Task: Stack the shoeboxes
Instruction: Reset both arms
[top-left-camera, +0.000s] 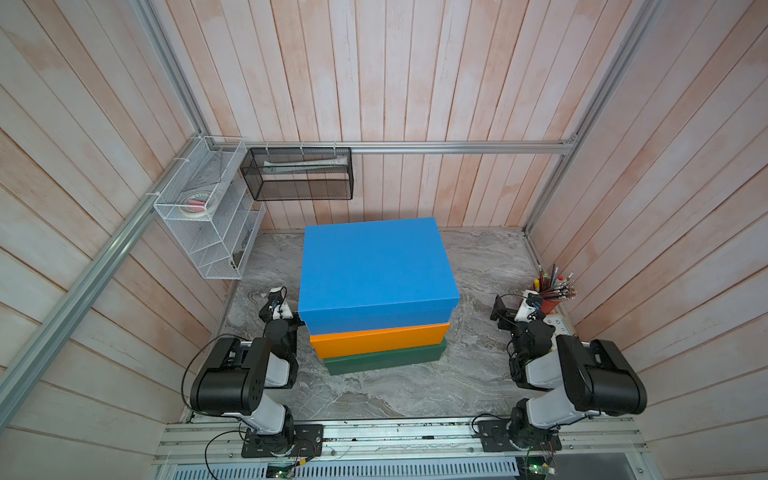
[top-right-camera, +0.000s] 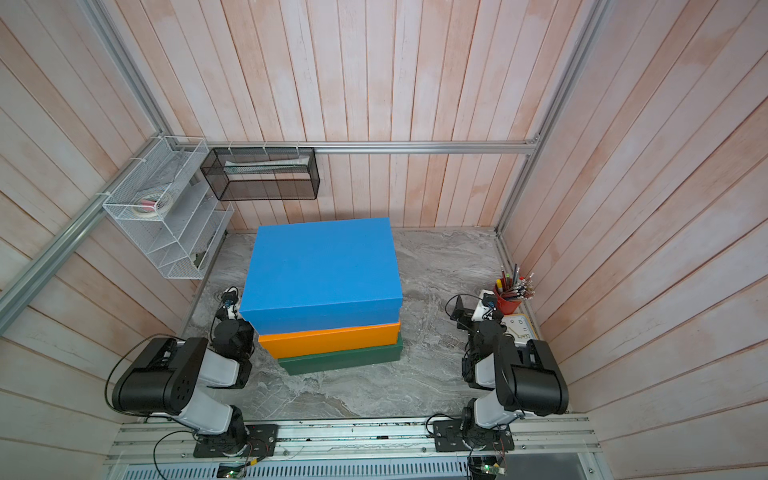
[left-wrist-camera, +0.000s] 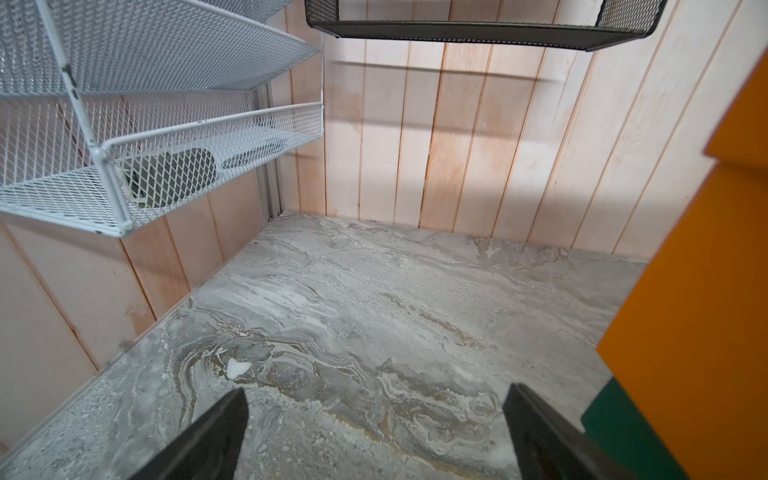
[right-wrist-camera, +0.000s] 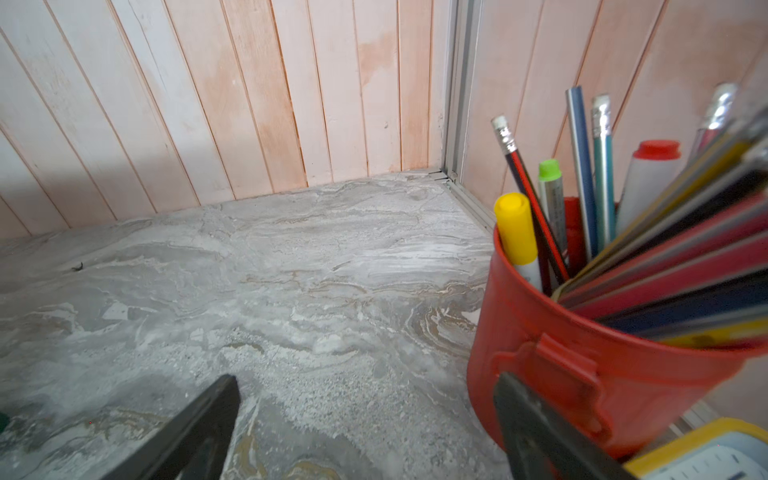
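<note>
In both top views the three shoeboxes stand in one pile at the middle of the marble table. The blue one (top-left-camera: 374, 270) (top-right-camera: 320, 270) is on top, the orange one (top-left-camera: 378, 338) (top-right-camera: 328, 338) is under it, and the dark green one (top-left-camera: 386, 359) (top-right-camera: 340, 357) is at the bottom. My left gripper (left-wrist-camera: 376, 390) hangs open and empty over bare table just left of the pile. The orange box (left-wrist-camera: 685, 332) and green box (left-wrist-camera: 623, 432) show beside it. My right gripper (right-wrist-camera: 368, 377) is open and empty, well right of the pile.
A red pencil cup (right-wrist-camera: 582, 374) (top-left-camera: 550, 301) stands close beside my right gripper, with a yellow-framed clock (top-left-camera: 559, 324) lying in front of it. A white wire rack (top-left-camera: 208, 216) and a black mesh basket (top-left-camera: 299, 174) hang on the walls at the back left.
</note>
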